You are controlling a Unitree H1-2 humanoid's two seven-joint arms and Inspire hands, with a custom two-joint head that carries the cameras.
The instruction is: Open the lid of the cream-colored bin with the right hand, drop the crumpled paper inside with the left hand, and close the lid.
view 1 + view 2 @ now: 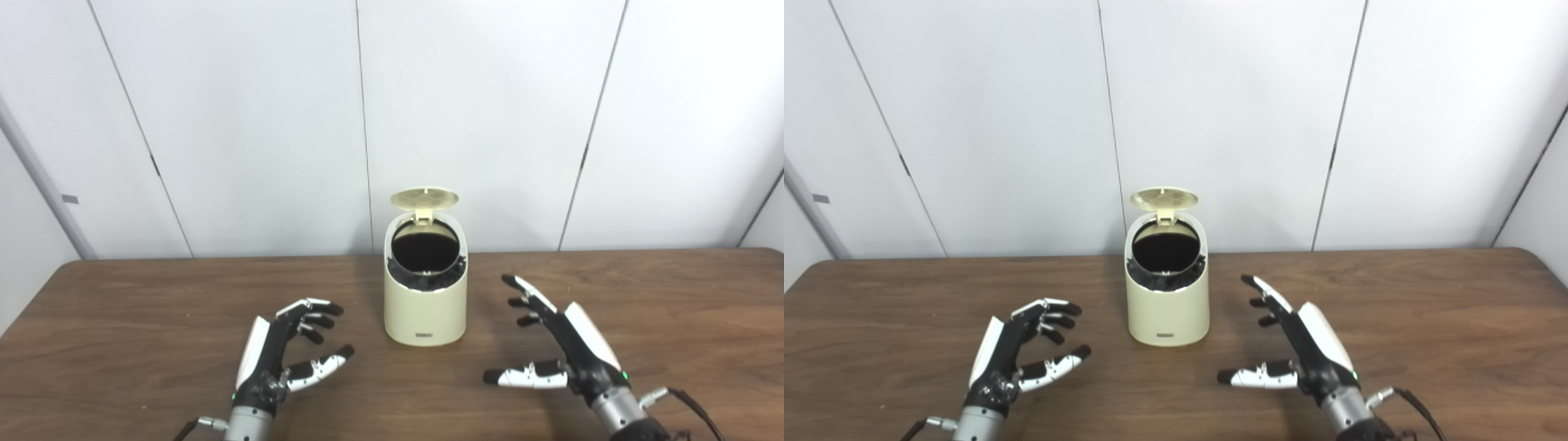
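The cream bin [425, 300] stands with its lid [424, 197] up. Left hand [278, 355] and right hand [554, 343] flank it, fingers spread, holding nothing, on bare table [122, 318].

Bin [425, 306] mouth unobstructed from above, lid [424, 197] upright behind; interior perhaps empty.

The bin [425, 306] interior is too dark to see its contents.

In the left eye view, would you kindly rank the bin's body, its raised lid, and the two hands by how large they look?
1. Bin body, largest.
2. Right hand and left hand: much alike, and both nearer the camera, so unranked.
3. Raised lid, smallest, seen at a slant.
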